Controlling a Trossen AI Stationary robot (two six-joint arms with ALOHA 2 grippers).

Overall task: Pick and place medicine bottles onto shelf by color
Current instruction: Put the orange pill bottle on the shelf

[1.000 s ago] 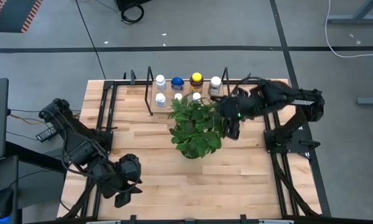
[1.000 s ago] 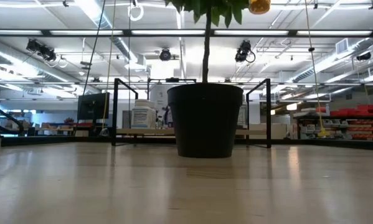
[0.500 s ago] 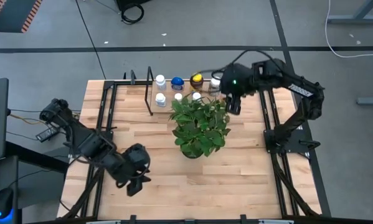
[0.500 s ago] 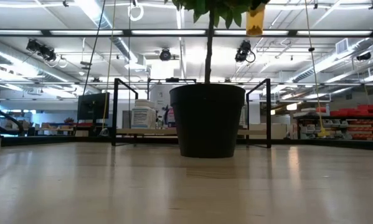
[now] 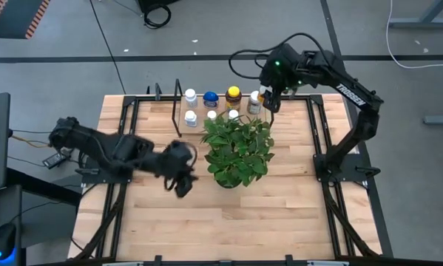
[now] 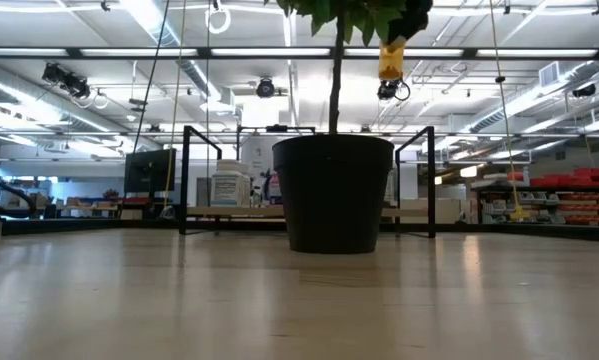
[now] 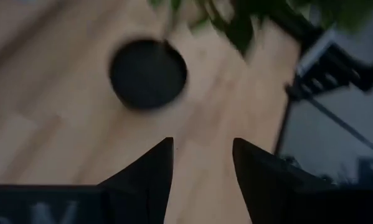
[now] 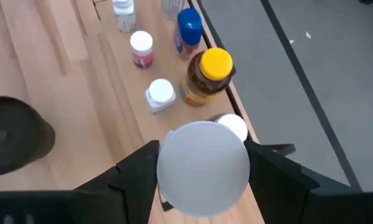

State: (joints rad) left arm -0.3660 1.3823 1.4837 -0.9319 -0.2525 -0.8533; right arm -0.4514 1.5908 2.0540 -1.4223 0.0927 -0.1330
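Note:
Several medicine bottles stand in two rows on the low black wire shelf [image 5: 178,111] at the table's far edge: white ones [image 5: 190,97], a blue one [image 5: 210,97] and an amber one with a yellow cap [image 5: 233,94]. My right gripper [image 5: 270,102] hovers over the shelf's right end, shut on another bottle [image 8: 203,168]. That bottle looks yellowish in the low view [image 6: 391,60] and turns a round white end toward the wrist camera. My left gripper [image 5: 181,179] is open above the table, just left of the potted plant [image 5: 237,148], with nothing between its fingers [image 7: 158,171]. My right gripper pinches the bottle between its two fingers, which lie on opposite sides of its round white end [image 8: 167,163]. The fingers come slanting down from above. The bottle hangs about upright [image 6: 391,62], clear of the table and shelf, over a white-capped bottle [image 8: 234,126].
The leafy plant in its black pot [image 6: 332,192] stands mid-table, right in front of the shelf. Black frame rails [image 5: 125,148] run along the table's left and right sides. Bare wood lies near the front edge [image 5: 228,222].
My right gripper has swung from beside the plant's right side toward the far edge, carrying the bottle to above the shelf's right end. My left gripper has swung from the near left corner toward the plant, staying open.

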